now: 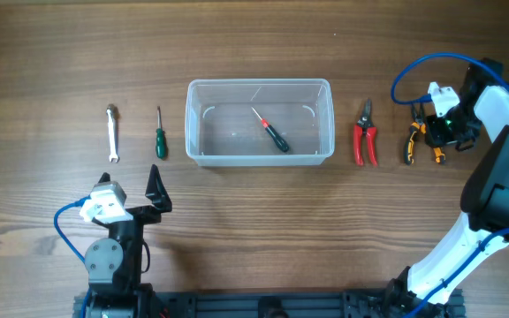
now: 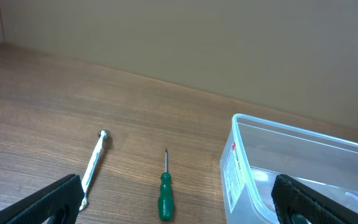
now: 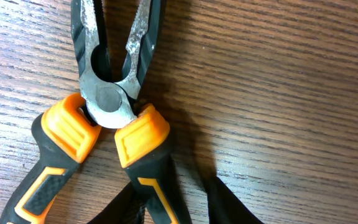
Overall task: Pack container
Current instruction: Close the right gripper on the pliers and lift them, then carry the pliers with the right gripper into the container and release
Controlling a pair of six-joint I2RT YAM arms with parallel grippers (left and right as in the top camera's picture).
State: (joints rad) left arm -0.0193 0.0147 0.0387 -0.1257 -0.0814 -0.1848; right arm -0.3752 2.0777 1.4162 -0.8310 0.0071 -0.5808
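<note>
At mid-worktop, the clear container sits upright between a green screwdriver and red-handled cutters, with one small screwdriver already inside. Its thin, glossy plastic suggests a light, slippery tub whose walls would flex; the thick rim looks the firmest place to take hold. A white-and-red label on its end wall is too small to read. The left hand is spread wide. The right hand straddles an orange pliers handle; it is closing but does not pinch yet.
</note>
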